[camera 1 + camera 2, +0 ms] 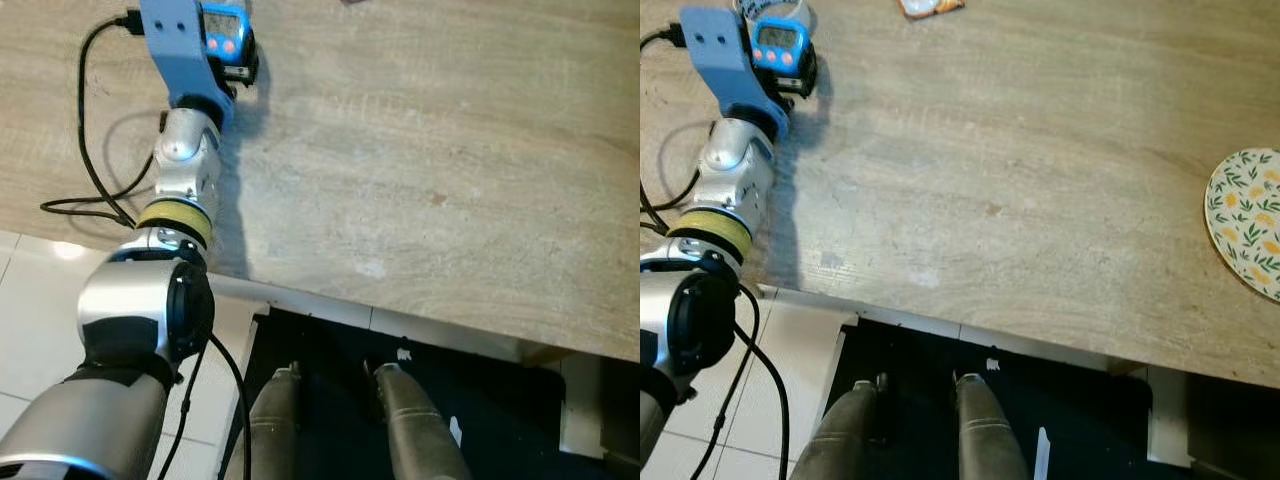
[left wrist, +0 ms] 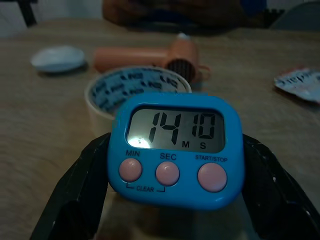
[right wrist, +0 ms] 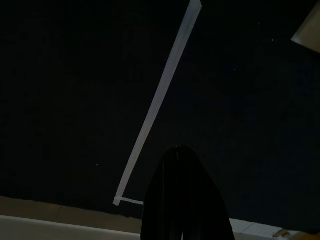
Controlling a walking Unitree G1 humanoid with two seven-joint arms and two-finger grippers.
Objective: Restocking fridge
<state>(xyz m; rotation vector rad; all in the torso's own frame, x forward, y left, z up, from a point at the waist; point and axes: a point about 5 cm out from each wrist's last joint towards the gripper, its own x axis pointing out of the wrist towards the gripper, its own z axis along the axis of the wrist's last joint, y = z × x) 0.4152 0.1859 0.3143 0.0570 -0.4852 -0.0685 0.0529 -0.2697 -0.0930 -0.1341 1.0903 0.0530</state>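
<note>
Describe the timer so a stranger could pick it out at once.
On the wooden table, follow the robot's left arm to its left claw. The blue timer sits between the black fingers, in front of a tape roll. It alone has a lit display and three pink buttons.

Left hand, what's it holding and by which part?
The left hand holds a blue timer, with one black finger pressing on each side of its case.

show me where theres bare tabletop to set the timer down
The widest free patch of the pale wooden tabletop lies between the blue digital timer in the left gripper and the leaf-patterned round plate. Just beyond the timer it is crowded: a tape roll and a peach-coloured device.
</note>
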